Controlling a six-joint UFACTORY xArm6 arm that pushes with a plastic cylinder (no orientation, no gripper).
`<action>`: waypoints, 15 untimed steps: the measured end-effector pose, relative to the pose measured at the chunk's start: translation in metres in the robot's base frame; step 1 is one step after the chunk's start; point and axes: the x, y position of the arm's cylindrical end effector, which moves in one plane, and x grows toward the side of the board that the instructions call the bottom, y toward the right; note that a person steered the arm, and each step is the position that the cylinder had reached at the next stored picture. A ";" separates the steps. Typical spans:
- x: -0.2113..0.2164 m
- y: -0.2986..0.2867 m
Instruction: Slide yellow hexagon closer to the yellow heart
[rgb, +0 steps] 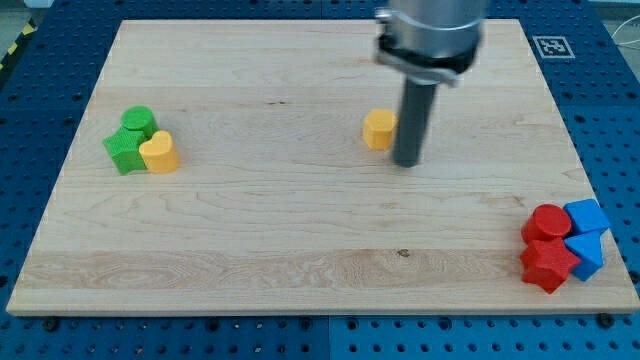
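Observation:
The yellow hexagon (378, 129) sits a little above the board's middle. The yellow heart (160, 152) lies far to the view's left, touching a green star-like block (124, 149) and a green cylinder (139, 121). My tip (407, 161) is on the board just right of the yellow hexagon and slightly below it, very close to its right side. The rod rises up to the arm's grey body at the view's top.
A cluster at the bottom right holds a red cylinder (548, 222), a red star-like block (548, 264), a blue cube-like block (586, 214) and a blue wedge-like block (586, 252). The wooden board (300, 250) rests on a blue perforated table.

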 end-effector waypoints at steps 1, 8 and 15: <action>-0.039 0.015; -0.009 -0.111; -0.010 -0.238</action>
